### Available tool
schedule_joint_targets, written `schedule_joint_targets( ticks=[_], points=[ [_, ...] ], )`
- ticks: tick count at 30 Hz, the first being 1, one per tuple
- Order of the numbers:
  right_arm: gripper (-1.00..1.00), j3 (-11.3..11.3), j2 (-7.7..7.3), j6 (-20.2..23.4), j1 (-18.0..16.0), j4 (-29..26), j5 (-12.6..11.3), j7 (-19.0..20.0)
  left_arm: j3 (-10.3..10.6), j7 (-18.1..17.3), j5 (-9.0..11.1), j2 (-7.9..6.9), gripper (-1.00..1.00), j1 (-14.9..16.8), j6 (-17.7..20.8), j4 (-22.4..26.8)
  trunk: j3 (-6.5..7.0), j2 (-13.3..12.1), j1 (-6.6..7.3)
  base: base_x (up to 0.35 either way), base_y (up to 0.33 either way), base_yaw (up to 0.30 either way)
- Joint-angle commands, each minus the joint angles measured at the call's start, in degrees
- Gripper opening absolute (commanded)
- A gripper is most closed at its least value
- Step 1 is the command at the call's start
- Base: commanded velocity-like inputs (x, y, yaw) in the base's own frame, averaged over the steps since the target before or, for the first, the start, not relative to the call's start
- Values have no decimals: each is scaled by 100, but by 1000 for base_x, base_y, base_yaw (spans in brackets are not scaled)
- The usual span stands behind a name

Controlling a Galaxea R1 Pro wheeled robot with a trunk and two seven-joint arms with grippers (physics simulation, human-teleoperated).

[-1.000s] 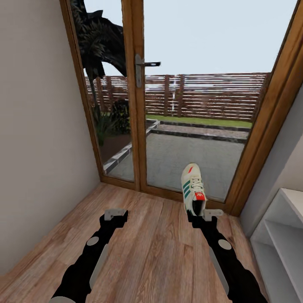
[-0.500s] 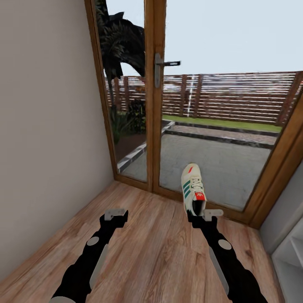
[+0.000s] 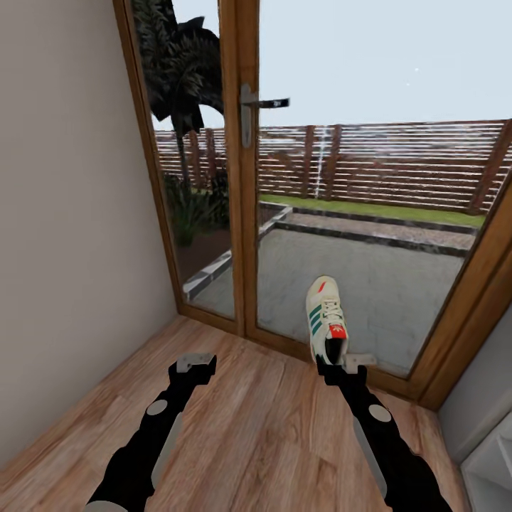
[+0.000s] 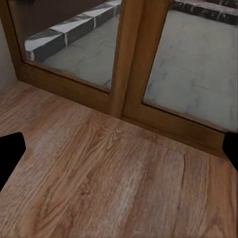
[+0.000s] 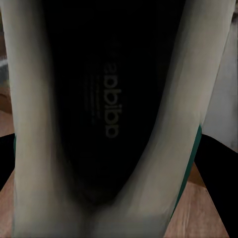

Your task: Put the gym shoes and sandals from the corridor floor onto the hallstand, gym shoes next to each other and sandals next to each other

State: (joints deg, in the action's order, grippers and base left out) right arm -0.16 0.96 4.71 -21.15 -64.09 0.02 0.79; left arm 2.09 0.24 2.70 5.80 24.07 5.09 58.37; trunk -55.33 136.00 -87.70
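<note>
Currently, R gripper [image 3: 334, 365] held one gym shoe [image 3: 325, 318] by its heel end, jaws clamped on the heel rim, toe pointing far, away from the robot. Shoe was lifted above the corridor floor [image 3: 270, 434], cream-white w/ green side stripes and a red-orange tongue tag. R wrist view looked straight into the shoe opening: dark insole [image 5: 109, 104] w/ faint lettering, pale collar walls on both sides, green stripe edge at one side. Black finger shapes showed at both lower corners of that view.

L gripper [image 3: 195, 364] was out over the floor at the near left, carrying nothing. L wrist view put its dark fingertips [image 4: 10, 153] at opposite edges of the frame, so jaws stood wide, w/ wood planks between them.

Far side: glazed door [image 3: 355, 235] in a wooden frame, lever handle [image 3: 256, 107] on the centre stile, paved patio and slat fence beyond the glass. Plain beige wall [image 3: 71, 213] ran along the left. White corner of the hallstand [image 3: 494, 462] sat at near right, just a sliver visible.
</note>
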Motion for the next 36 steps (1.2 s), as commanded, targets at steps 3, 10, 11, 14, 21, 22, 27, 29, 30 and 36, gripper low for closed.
schedule_joint_targets(
  ticks=[3, 10, 11, 14, 21, 22, 27, 29, 30, 36],
  points=[
    [-100, -3, 1, 30, 1, -9, -2, 9, 0, 2, 28, 0, 100, 1, 36, 13, -6, 2, -2, 306, -222, 0],
    [-100, -2, 1, 30, 1, -9, -1, 9, 1, 2, 28, 0, 100, 1, 36, 12, -6, 2, -2, 339, -108, 0],
    [-100, -2, 1, 30, 1, -10, 1, 9, 1, 2, 28, 0, 100, 1, 36, 12, -6, 2, -2, 347, -77, 22],
    [-100, -3, 1, 30, -1, -9, 6, 9, 1, 2, 28, 0, 100, 1, 36, 14, -6, 2, -2, 335, -64, 171],
    [-100, -2, 1, 30, 1, -8, 7, 9, 2, 2, 28, 0, 100, 1, 31, 14, -6, 2, -2, 100, -12, 279],
    [-100, -4, 1, 30, 0, -9, 7, 9, 2, 2, 28, 0, 100, 1, 30, 13, -6, 2, -2, 11, -1, 289],
    [-100, -2, 1, 30, 0, -8, 7, 9, 2, 2, 28, 0, 100, 1, 32, 13, -6, 2, -2, 2, 0, 290],
    [-100, -4, 1, 30, 0, -7, 7, 9, 2, 2, 28, 0, 100, 1, 30, 12, -6, 2, -2, 1, 0, 291],
    [-100, -3, 1, 30, 0, -7, 7, 9, 2, 2, 28, 0, 100, 1, 32, 12, -6, 2, -2, 0, 0, 291],
    [-100, -2, 1, 30, -1, -7, 7, 9, 2, 2, 28, 0, 100, 1, 30, 10, -6, 2, -2, 0, 0, 291]
  ],
)
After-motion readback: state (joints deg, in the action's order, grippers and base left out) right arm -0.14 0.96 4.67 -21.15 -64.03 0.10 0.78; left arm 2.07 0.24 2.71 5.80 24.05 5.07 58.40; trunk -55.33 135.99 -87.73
